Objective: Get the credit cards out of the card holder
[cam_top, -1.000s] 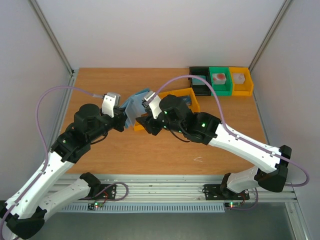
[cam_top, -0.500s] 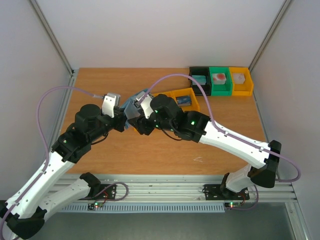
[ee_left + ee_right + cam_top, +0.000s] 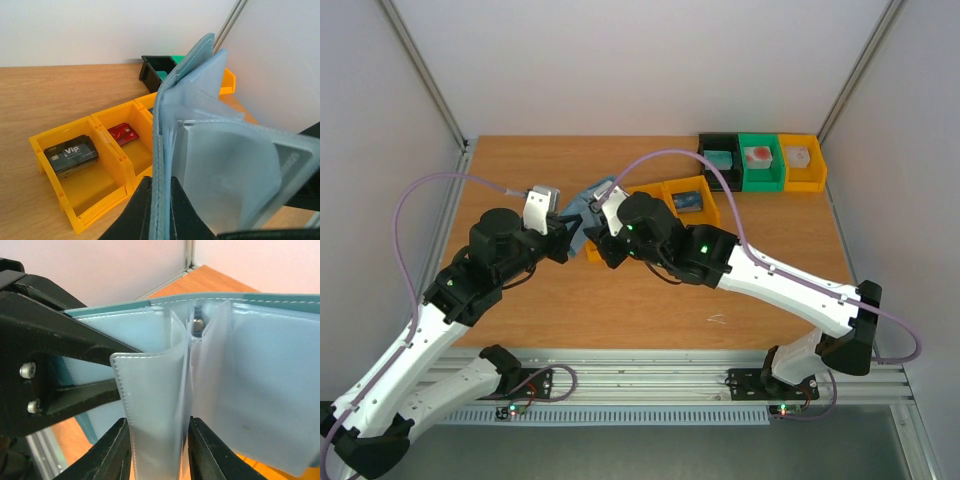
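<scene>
Card holder (image 3: 260,365): right fingers (image 3: 112,450) newly straddle sleeve (image 3: 155,410).

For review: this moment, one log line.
left gripper: shut on card holder; right gripper: straddles clear sleeve; grey card, red card: in yellow bins

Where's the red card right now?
Left wrist view, left of centre: the red card lies flat in a yellow bin, right of the neighbouring bin holding the dark grey card.

The left arm (image 3: 440,310) and the right arm (image 3: 780,285) bend in from the bottom corners and meet mid-frame. The left gripper (image 3: 160,202) is pinched tight on the card holder (image 3: 200,115). The right gripper (image 3: 156,452) has its jaws apart, one on each side of a clear sleeve (image 3: 152,400).
</scene>
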`<state>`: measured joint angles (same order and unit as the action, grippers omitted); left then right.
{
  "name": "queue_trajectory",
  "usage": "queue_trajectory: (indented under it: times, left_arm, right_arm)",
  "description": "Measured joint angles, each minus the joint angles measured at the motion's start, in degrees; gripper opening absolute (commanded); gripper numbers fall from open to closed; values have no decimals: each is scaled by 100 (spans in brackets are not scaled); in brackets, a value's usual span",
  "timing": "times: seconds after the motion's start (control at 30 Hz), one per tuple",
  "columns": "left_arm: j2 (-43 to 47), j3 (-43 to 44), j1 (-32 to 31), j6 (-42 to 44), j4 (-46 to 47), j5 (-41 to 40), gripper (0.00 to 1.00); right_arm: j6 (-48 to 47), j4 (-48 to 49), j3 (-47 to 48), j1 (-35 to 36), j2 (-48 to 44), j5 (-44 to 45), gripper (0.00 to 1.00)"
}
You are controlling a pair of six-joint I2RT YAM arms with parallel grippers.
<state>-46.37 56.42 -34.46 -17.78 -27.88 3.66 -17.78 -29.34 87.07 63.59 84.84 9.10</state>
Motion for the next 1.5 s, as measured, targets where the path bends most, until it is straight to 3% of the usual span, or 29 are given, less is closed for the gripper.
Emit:
queue_trajectory:
  times: [0.17,0.3,0.4,0.63,0.83,0.9,0.93,1.03,1.07,1.13,1.2,1.3,1.37,1.5]
  left_arm:
    - [28,0,4,0,15,42,0]
    - [55,-20,7,2,79,155,0]
    - [111,-85,11,20,177,308,0]
    - [229,-149,13,22,361,708,0]
    - [278,-179,15,66,476,984,0]
    - [339,-267,26,149,586,1202,0]
    - [385,-339,33,203,675,1364,0]
    - [511,-533,52,341,890,1853,1]
    - [535,-588,72,374,966,2009,6]
    - [562,-671,107,380,1095,2264,32]
    - [562,-723,114,297,1224,2505,48]
    - [562,-750,96,203,1390,2734,54]
    - [562,-750,98,122,1469,2769,48]
    - [562,-752,98,-24,1578,2865,12]
  right_arm:
    - [-28,-22,-127,2,-245,210,26]
    - [-72,-42,-240,-9,-446,258,35]
    - [-208,-85,-254,-118,-542,-96,39]
    - [-389,-380,-319,-442,-730,-920,38]
    - [-505,-551,-326,-671,-909,-1180,23]
    - [-544,-612,-341,-774,-966,-1464,14]
    - [-566,-645,-345,-833,-990,-1624,4]
    - [-647,-780,-345,-951,-1056,-2096,1]
    - [-664,-826,-339,-970,-1069,-2249,1]
    - [-658,-933,-299,-981,-1073,-2575,1]
    - [-654,-1005,-260,-990,-1058,-2859,1]
    - [-643,-1056,-179,-986,-964,-3178,1]
    - [-632,-1058,-177,-975,-929,-3322,1]
    - [-634,-1064,-177,-907,-918,-3552,1]
